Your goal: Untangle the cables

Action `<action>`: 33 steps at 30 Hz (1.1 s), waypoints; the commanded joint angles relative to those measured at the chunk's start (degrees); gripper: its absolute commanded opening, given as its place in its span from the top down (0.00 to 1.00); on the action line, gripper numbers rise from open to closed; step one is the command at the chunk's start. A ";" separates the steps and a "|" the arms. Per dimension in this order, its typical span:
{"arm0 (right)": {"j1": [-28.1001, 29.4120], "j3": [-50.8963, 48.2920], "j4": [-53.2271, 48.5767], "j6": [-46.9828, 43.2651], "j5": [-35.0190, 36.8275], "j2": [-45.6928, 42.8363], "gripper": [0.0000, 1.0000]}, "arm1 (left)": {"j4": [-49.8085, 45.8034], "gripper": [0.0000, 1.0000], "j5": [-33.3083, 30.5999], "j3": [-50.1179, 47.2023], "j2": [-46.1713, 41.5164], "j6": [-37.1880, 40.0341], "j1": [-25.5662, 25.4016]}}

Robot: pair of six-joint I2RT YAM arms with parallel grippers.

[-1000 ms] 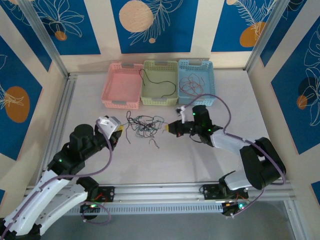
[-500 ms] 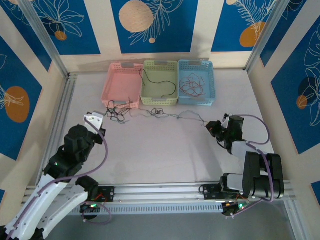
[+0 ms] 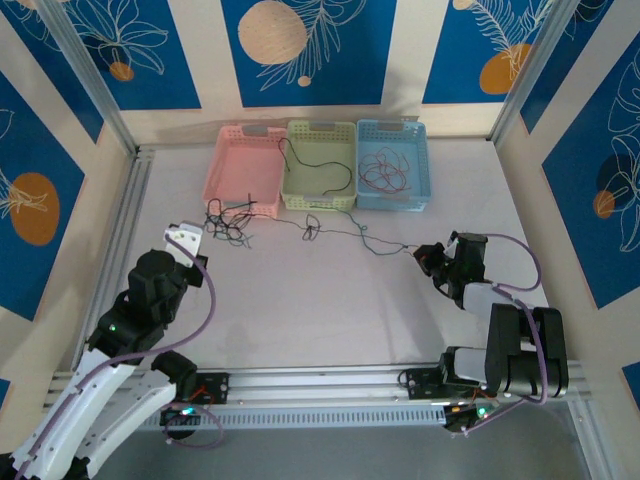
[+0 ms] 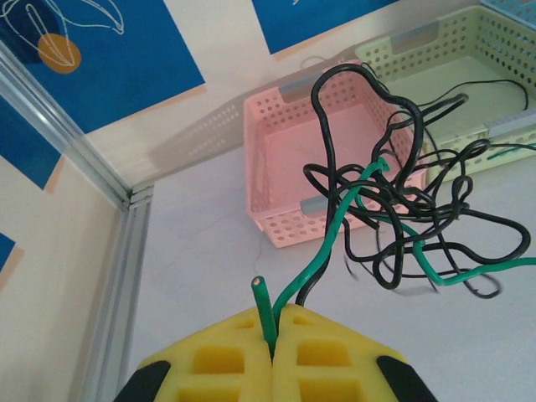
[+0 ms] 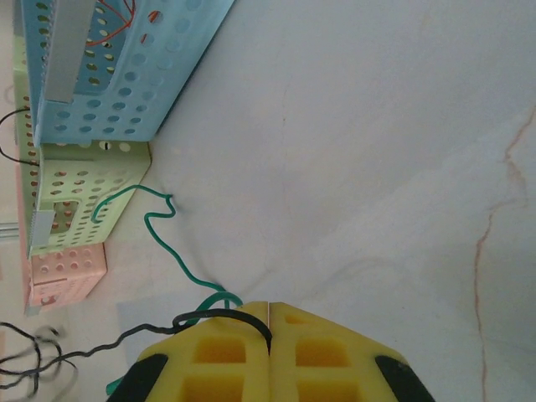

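The cables (image 3: pixel 228 222) are seen as a dark clump of black & green strands on the table (image 3: pixel 330 310), just in front of the pink basket (image 3: pixel 212 185). From the clump a thin line of wire is run to the right across the table, through a small knot (image 3: pixel 312 231), to the right gripper (image 3: pixel 428 255). In the left wrist view the clump (image 4: pixel 402 209) is shown as looped black wire w/ a green wire (image 4: pixel 327 251) threaded through it. The green wire's end is pinched between the yellow pads of the left gripper (image 4: pixel 272 322), jaws together on it. In the right wrist view a twisted black strand (image 5: pixel 126 339) is clamped between the pads of the right gripper (image 5: pixel 270 314), w/ a green strand (image 5: pixel 167 243) curling away beside it. Behind, 3 baskets are set side by side: pink, green basket (image 3: pixel 320 128) w/ a lone black wire (image 3: pixel 340 185), blue basket (image 3: pixel 392 127) w/ reddish wires (image 3: pixel 385 170).
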 commanded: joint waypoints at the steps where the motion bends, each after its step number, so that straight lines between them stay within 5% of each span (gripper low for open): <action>1: -0.70 -0.15 -1.39 1.29 1.15 0.02 1.00 | 0.73 1.00 -4.38 0.85 -0.14 -1.25 1.05; 13: -2.90 -2.28 -3.18 3.23 4.82 -3.86 1.00 | 1.19 1.00 -7.41 0.90 -0.75 -2.45 3.00; 26: 7.80 2.70 1.42 -9.46 -5.94 -9.04 1.00 | 2.67 1.00 14.30 0.23 1.32 -2.97 2.94; 33: 17.60 8.82 -7.48 -19.59 -3.17 -10.81 1.00 | 2.31 1.00 19.12 0.67 3.12 -3.46 2.92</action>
